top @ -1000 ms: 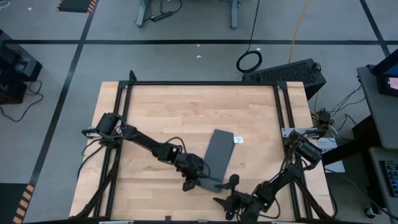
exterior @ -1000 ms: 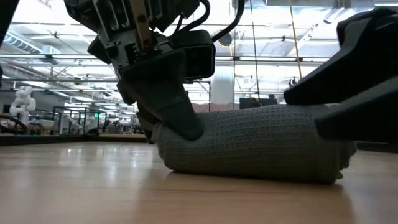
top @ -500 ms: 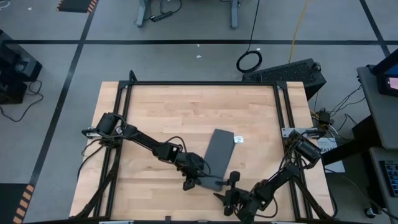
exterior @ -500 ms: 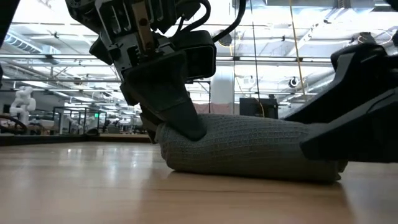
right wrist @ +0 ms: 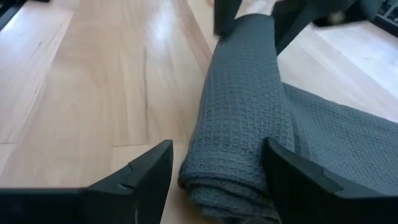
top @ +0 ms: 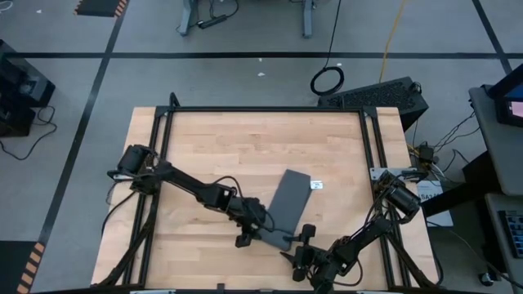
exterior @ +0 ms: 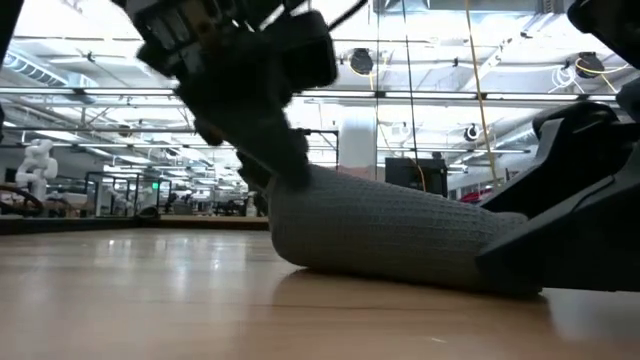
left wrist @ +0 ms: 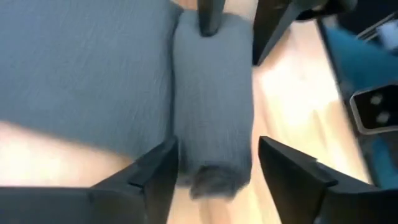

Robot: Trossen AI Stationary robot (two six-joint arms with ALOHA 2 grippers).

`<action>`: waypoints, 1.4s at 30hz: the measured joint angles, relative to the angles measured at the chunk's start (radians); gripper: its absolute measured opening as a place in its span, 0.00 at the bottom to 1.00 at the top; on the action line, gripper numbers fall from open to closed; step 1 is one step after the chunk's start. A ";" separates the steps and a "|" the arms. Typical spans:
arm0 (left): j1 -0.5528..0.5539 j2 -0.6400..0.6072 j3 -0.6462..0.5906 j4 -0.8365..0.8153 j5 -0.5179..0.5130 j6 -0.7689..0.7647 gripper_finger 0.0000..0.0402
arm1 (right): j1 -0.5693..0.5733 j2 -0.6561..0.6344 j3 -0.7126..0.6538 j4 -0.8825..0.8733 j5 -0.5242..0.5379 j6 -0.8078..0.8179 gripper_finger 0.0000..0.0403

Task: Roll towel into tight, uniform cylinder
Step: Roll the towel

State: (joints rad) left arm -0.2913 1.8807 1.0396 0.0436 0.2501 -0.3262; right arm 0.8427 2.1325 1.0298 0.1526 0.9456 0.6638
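Note:
The dark grey towel (top: 288,198) lies near the table's near edge. Its near end is rolled into a thick roll (exterior: 390,235) and its far part is flat on the wood. A small white tag (top: 315,185) shows at its far right corner. My left gripper (left wrist: 214,180) is open, its fingers standing on either side of the roll's left end (left wrist: 214,112). My right gripper (right wrist: 217,180) is open too and straddles the roll's right end (right wrist: 233,168). In the low view the roll slants, its left end higher. My left gripper comes slanting down from the table's left, along the roll. One finger (left wrist: 158,177) stands right at the roll's side; I cannot tell whether it touches. My right gripper comes nearly level from the right, along the roll. One finger (right wrist: 292,174) lies over the flat cloth beside the roll; I cannot tell whether it touches.
Bare wood (top: 245,147) stretches over the table's far half. Black frame rails (top: 163,163) run along both sides of the table. A black box (top: 380,94) and a cable coil (top: 327,80) lie on the floor beyond the far edge.
My left gripper has risen and rolled about its own axis, and its finger has come off the front of the roll's left end. My right gripper has sunk and moved in around the roll's right end. The roll now slants, left end higher.

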 joint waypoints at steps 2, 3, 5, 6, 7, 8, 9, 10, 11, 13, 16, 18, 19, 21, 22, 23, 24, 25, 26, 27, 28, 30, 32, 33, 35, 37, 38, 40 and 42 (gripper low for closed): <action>-0.018 -0.028 0.000 -0.064 -0.040 0.040 0.59 | 0.001 0.001 0.000 -0.001 -0.004 0.000 0.58; -0.034 -0.038 0.000 -0.082 -0.075 0.063 0.61 | 0.001 0.001 0.000 -0.009 -0.005 0.000 0.58; -0.074 -0.048 0.000 -0.082 -0.173 0.127 0.62 | 0.001 0.001 0.000 -0.019 -0.005 -0.001 0.58; -0.097 -0.049 0.000 -0.069 -0.230 0.155 0.62 | 0.001 0.002 0.000 -0.025 -0.006 -0.001 0.58; -0.120 -0.049 0.000 -0.062 -0.288 0.179 0.62 | 0.001 0.002 0.000 -0.029 -0.006 -0.002 0.58; -0.144 -0.047 0.000 -0.061 -0.349 0.195 0.62 | 0.001 0.002 -0.001 -0.029 -0.006 -0.005 0.58; -0.165 -0.041 0.000 -0.060 -0.415 0.206 0.62 | 0.001 0.002 -0.001 -0.029 -0.006 -0.009 0.58; -0.184 -0.035 0.000 -0.061 -0.481 0.210 0.62 | 0.001 0.003 -0.001 -0.030 -0.006 -0.012 0.58; -0.205 -0.033 0.000 -0.073 -0.548 0.209 0.62 | 0.001 0.003 -0.001 -0.030 -0.006 -0.017 0.58; -0.240 -0.033 0.000 -0.088 -0.658 0.208 0.62 | 0.001 0.003 -0.001 -0.031 -0.006 -0.019 0.58; -0.289 -0.034 0.000 -0.079 -0.779 0.208 0.62 | 0.001 0.004 -0.001 -0.031 -0.006 -0.020 0.58; -0.315 -0.035 0.000 -0.042 -0.794 0.235 0.62 | 0.001 0.004 -0.002 -0.031 -0.006 -0.020 0.58; -0.324 -0.035 0.000 -0.018 -0.795 0.252 0.62 | 0.001 0.004 -0.002 -0.030 -0.006 -0.019 0.58; -0.331 -0.017 0.001 0.032 -0.798 0.284 0.62 | 0.001 0.004 -0.002 -0.030 -0.006 -0.019 0.58; -0.333 -0.004 0.002 0.044 -0.801 0.303 0.62 | 0.001 0.004 -0.002 -0.030 -0.006 -0.019 0.58; -0.331 0.009 0.001 0.045 -0.802 0.329 0.62 | 0.001 0.004 -0.002 -0.030 -0.006 -0.019 0.58; -0.330 0.023 0.000 0.051 -0.802 0.353 0.62 | 0.001 0.004 -0.002 -0.031 -0.006 -0.019 0.58; -0.328 0.035 0.000 0.067 -0.804 0.375 0.62 | 0.001 0.004 -0.002 -0.031 -0.006 -0.020 0.58; -0.327 0.044 0.000 0.082 -0.805 0.393 0.62 | 0.001 0.004 -0.002 -0.031 -0.006 -0.021 0.58; -0.323 0.052 0.000 0.090 -0.806 0.409 0.62 | 0.001 0.004 -0.002 -0.031 -0.006 -0.020 0.58; -0.322 0.061 0.000 0.098 -0.811 0.417 0.62 | 0.001 0.004 -0.002 -0.031 -0.006 -0.020 0.58; -0.318 0.081 0.000 0.109 -0.813 0.438 0.62 | 0.001 0.004 -0.003 -0.030 -0.006 -0.020 0.58; -0.313 0.093 0.000 0.112 -0.827 0.462 0.62 | 0.001 0.004 -0.003 -0.030 -0.006 -0.018 0.58; -0.311 0.100 0.000 0.116 -0.837 0.465 0.62 | 0.001 0.004 -0.003 -0.030 -0.006 -0.019 0.58; -0.306 0.108 0.000 0.114 -0.850 0.479 0.62 | 0.001 0.004 -0.003 -0.030 -0.007 -0.020 0.58; -0.304 0.110 0.000 0.115 -0.867 0.516 0.62 | 0.001 0.004 -0.003 -0.030 -0.008 -0.020 0.58; -0.304 0.110 0.000 0.123 -0.880 0.537 0.62 | 0.001 0.004 -0.003 -0.030 -0.009 -0.020 0.58; -0.310 0.106 0.000 0.138 -0.911 0.580 0.62 | 0.001 0.004 -0.003 -0.030 -0.009 -0.019 0.58; -0.318 0.097 0.000 0.161 -0.921 0.606 0.62 | 0.001 0.004 -0.003 -0.030 -0.010 -0.019 0.58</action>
State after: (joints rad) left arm -0.6096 1.9780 1.0397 0.2042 -0.6714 0.2798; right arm 0.8440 2.1365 1.0269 0.1226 0.9361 0.6452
